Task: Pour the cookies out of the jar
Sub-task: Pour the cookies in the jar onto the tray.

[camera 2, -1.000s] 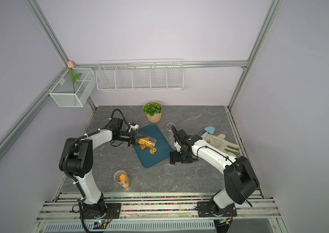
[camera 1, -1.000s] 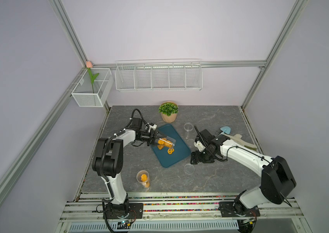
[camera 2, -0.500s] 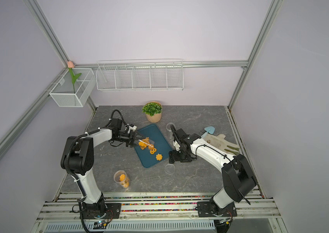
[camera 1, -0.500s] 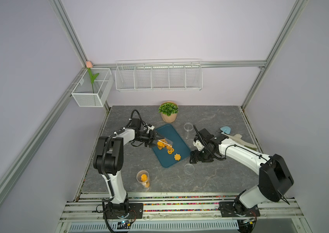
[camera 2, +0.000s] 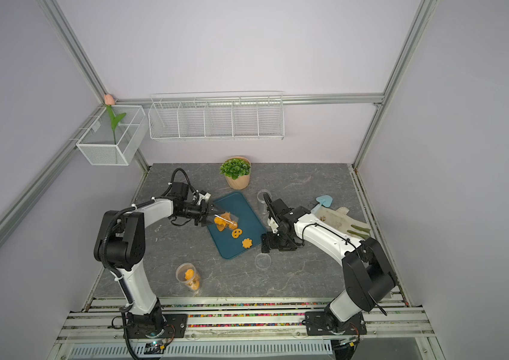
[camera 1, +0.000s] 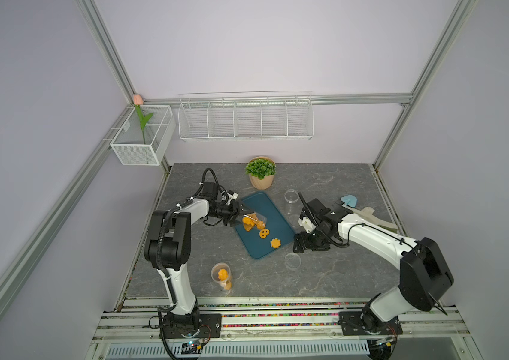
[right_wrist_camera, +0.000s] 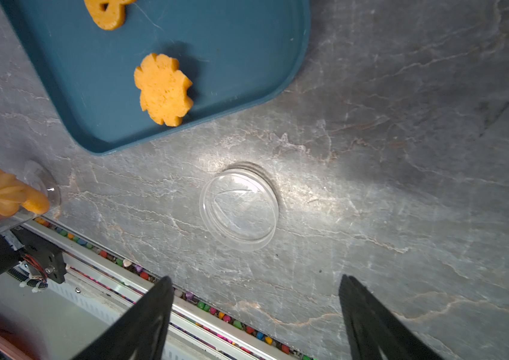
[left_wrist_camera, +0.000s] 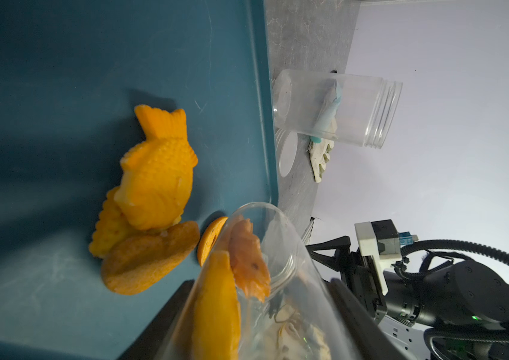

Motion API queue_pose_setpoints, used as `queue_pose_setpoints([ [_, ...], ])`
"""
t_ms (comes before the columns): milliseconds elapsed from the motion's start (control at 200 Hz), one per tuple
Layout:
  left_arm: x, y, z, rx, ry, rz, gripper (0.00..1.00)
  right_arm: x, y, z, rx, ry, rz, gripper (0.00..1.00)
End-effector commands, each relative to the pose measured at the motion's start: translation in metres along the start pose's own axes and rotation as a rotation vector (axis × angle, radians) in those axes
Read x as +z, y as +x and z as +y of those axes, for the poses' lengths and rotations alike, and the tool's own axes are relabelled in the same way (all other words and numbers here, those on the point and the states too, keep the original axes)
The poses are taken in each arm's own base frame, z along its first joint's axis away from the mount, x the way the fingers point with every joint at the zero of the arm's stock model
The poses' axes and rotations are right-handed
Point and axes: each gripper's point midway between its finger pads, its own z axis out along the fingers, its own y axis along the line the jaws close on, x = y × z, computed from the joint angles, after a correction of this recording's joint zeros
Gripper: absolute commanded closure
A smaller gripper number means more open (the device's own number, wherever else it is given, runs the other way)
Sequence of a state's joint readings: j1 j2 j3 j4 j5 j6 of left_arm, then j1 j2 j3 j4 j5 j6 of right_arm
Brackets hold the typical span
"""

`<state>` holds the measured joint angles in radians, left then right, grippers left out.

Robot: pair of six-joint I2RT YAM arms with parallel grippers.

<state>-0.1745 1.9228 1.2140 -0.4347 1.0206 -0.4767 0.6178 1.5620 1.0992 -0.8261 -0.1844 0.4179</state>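
Left gripper clamps a tilted jar over the tray — several cookies lie out, others sit in its mouth — right gripper gapes empty

Clear jar tilted over tray; orange cookies seemingly half out.

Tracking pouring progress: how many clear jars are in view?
3: the tilted jar in the left gripper over the teal tray; the empty jar upright beside the right arm; the jar of cookies upright near the front edge.
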Motion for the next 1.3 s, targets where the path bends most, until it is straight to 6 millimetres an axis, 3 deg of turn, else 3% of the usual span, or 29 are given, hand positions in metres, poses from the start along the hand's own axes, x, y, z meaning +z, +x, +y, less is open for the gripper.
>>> queue_pose_setpoints([
  [0,-0.006,-0.005,-0.005,0.027,-0.003,-0.022,0.4,-0.001,0.002,0.005,-0.012,-0.019,0.01,0.15],
  [1295,-0.016,0.003,-0.013,0.06,-0.074,-0.064,0.4,-0.002,0.006,0.006,-0.02,-0.036,0.0,0.14],
])
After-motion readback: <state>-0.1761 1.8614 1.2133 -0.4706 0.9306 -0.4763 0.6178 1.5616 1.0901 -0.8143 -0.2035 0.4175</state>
